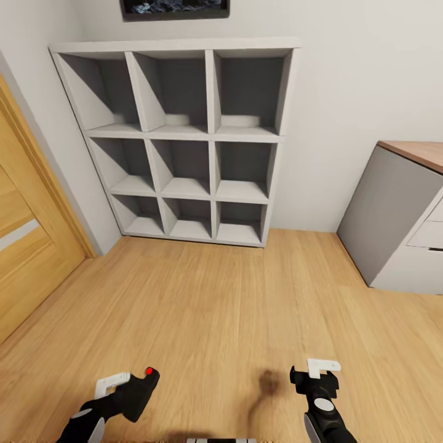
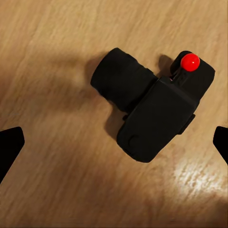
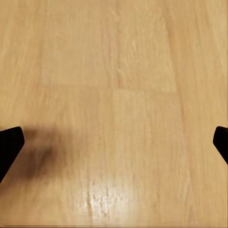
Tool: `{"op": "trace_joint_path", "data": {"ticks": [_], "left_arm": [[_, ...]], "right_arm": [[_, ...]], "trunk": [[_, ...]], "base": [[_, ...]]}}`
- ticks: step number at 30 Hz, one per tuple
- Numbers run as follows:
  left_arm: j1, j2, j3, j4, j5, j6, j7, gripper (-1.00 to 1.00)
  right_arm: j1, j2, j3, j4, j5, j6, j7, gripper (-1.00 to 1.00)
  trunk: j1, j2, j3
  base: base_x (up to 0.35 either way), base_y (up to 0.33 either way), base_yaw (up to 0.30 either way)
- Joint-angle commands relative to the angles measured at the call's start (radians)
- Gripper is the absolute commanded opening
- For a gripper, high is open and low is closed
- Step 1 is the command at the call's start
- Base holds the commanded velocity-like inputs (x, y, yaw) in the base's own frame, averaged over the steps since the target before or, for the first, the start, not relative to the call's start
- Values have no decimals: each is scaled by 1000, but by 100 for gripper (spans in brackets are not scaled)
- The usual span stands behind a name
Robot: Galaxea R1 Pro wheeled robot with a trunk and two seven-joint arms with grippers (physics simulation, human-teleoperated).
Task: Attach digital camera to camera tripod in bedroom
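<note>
Digital camera [image 2: 154, 111] sits below left jaws.

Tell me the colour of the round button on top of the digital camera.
Bright red, on the black digital camera; the button shows best in the left wrist view.

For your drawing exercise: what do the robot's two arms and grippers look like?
Both grippers, left gripper and right gripper, have black bodies with white finger pieces. The right arm is black with a round grey disc; the left arm is black with light grey panels.

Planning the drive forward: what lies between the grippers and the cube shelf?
Bare wood floor in the head view, from both grippers, left and right, to the shelf.
</note>
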Motion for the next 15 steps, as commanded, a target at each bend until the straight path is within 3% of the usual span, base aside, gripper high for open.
{"op": "trace_joint_path", "data": {"ticks": [1, 11, 14, 15], "left_arm": [[0, 0, -1, -3, 11, 5, 5, 100], [0, 1, -2, -6, 11, 5, 5, 100], [0, 1, -3, -6, 11, 5, 5, 100], [0, 1, -3, -7, 11, 5, 5, 100]], "right_arm": [[0, -2, 3, -1, -4, 7, -5, 100], [0, -2, 6, -2, -3, 12, -3, 100], [0, -3, 26, -5, -3, 17, -2, 100], [0, -5, 58, -9, 0, 19, -1, 100]], "trunk": [[0, -1, -5], [5, -3, -44], [6, -4, -55], [7, -4, -59]], "base": [[0, 0, 0], [0, 0, 0], [0, 0, 0], [0, 0, 0]]}}
